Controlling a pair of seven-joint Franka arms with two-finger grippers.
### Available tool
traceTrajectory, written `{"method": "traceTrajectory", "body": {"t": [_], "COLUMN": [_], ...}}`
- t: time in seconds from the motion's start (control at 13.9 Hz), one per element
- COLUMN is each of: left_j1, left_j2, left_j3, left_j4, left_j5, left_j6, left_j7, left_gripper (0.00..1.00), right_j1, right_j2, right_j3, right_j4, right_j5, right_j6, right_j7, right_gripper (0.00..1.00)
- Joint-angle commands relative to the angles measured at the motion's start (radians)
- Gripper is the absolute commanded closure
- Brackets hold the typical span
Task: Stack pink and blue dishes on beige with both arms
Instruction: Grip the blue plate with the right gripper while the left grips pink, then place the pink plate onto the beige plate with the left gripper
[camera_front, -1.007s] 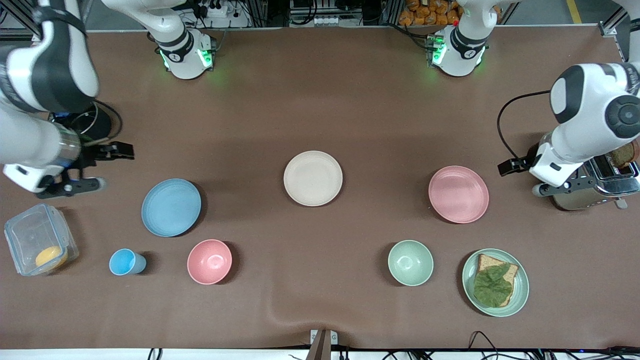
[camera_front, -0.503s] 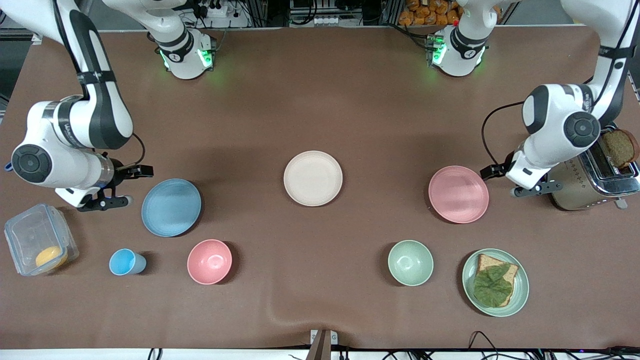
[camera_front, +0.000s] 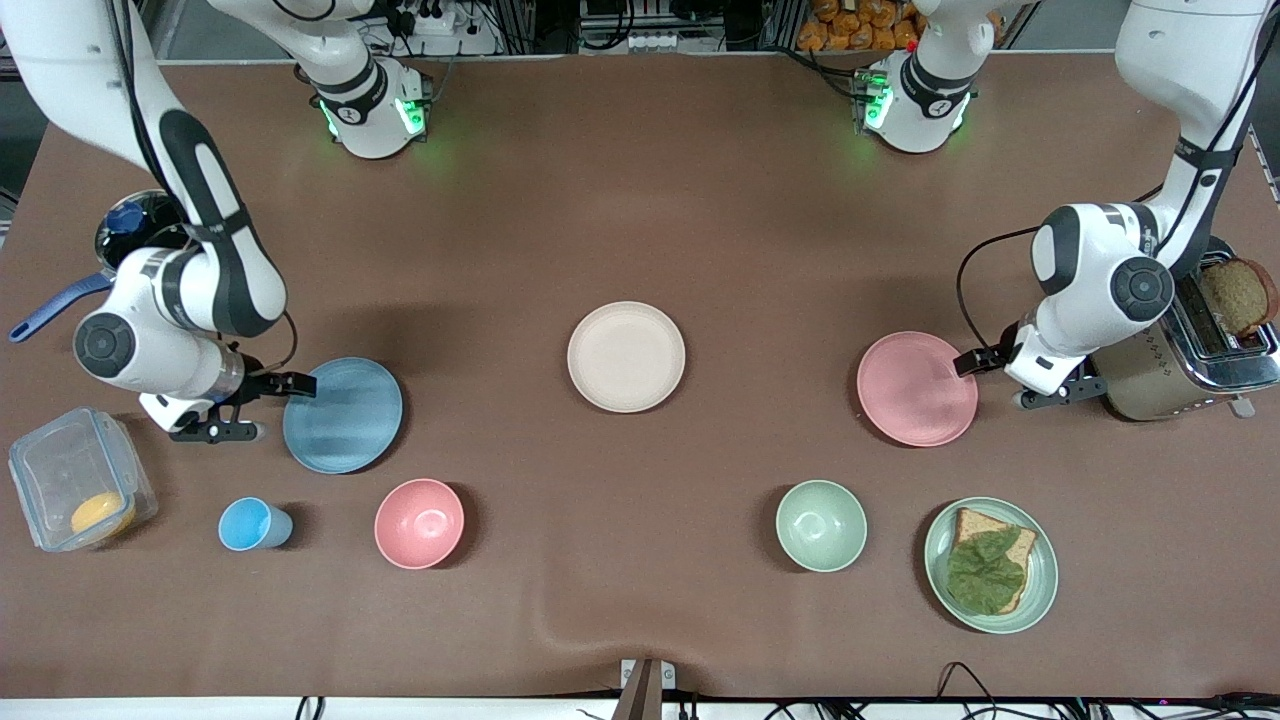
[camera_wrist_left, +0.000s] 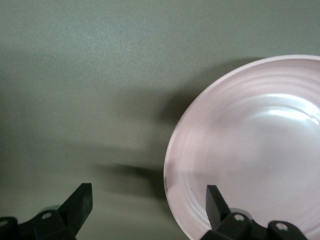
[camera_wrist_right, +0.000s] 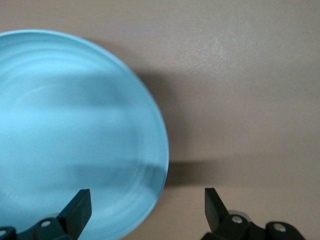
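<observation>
Right gripper (camera_front: 262, 408), open w/ nothing in it, straddles blue plate (camera_front: 343, 415) edge; left gripper (camera_front: 1010, 379), open & empty, at pink plate (camera_front: 917, 388) edge. Beige plate (camera_front: 626, 356) sits between, bare table round it. Wrist views blurry, touching maybe

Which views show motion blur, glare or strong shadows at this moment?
Front view: sharp, evenly lit, soft shadows beside each dish. Left wrist view: smeared by motion, greenish cast on the table, a bright glare patch on the pink plate, left gripper open. Right wrist view: streaky blur across the blue plate, dark shadow at its rim, right gripper open.
</observation>
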Motion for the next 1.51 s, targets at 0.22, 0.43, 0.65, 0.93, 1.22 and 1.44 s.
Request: {"method": "traceTrajectory", "body": {"t": [0.22,0.43,0.65,0.93,1.22,1.44], "left_j1": [0.012,0.012,0.010,0.010,0.012,0.010], "left_j2": [0.042,0.055,0.052,0.035,-0.104,-0.233], "left_j3": [-0.007,-0.007,-0.007,-0.012,-0.093,-0.214], "left_j4": [0.006,0.009,0.008,-0.003,-0.067,-0.078], "left_j5": [0.005,0.004,0.001,-0.009,-0.017,-0.144], "left_j6": [0.055,0.064,0.064,0.064,0.038,-0.063], "left_j7": [0.002,0.001,0.001,0.004,0.010,0.010], "left_gripper": [0.24,0.45,0.92,1.00,1.00,1.00], "right_j1": [-0.030,-0.029,-0.026,-0.024,-0.013,-0.010], "right_j2": [0.088,0.090,0.090,0.082,0.021,-0.022], "right_j3": [0.012,0.012,0.012,0.012,0.017,0.023], "right_j4": [0.091,0.090,0.088,0.087,0.091,0.110], "right_j5": [0.064,0.111,0.111,0.111,0.111,0.111], "right_j6": [-0.002,-0.008,-0.011,-0.021,-0.145,-0.239], "right_j7": [0.015,0.004,0.003,-0.001,0.001,0.001], "right_gripper": [0.00,0.55,1.00,1.00,1.00,1.00]}}
